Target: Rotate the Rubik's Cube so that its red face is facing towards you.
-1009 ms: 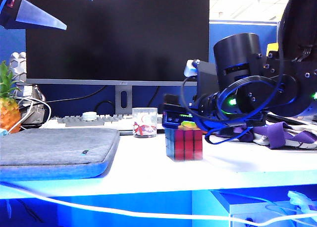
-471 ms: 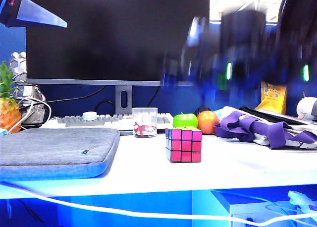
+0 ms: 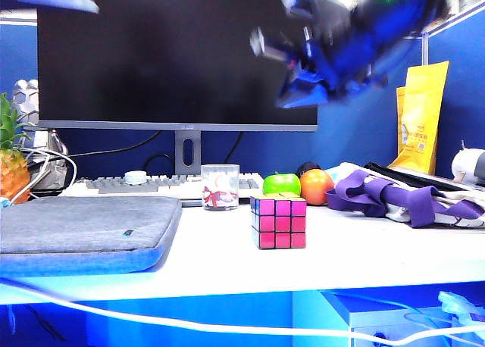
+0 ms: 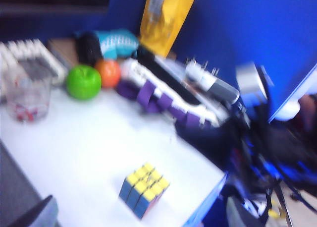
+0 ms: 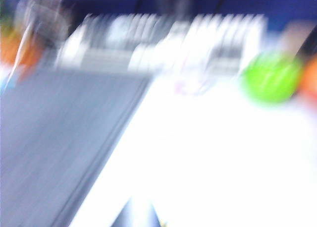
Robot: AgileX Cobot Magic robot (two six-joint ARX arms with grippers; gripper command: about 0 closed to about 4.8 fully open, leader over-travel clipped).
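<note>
A strong blue cast tints every view. The right wrist view is heavily smeared, perhaps by motion; the white table (image 3: 364, 256) glares, nearly overexposed.

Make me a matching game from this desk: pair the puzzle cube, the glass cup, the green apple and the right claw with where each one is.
1. puzzle cube
2. glass cup
3. green apple
4. right claw

A. raised in front of the dark screen
B. beside the orange fruit
C. alone near the desk's front edge
D. just in front of the keyboard

Pairs: 1-C, 2-D, 3-B, 4-A
</note>
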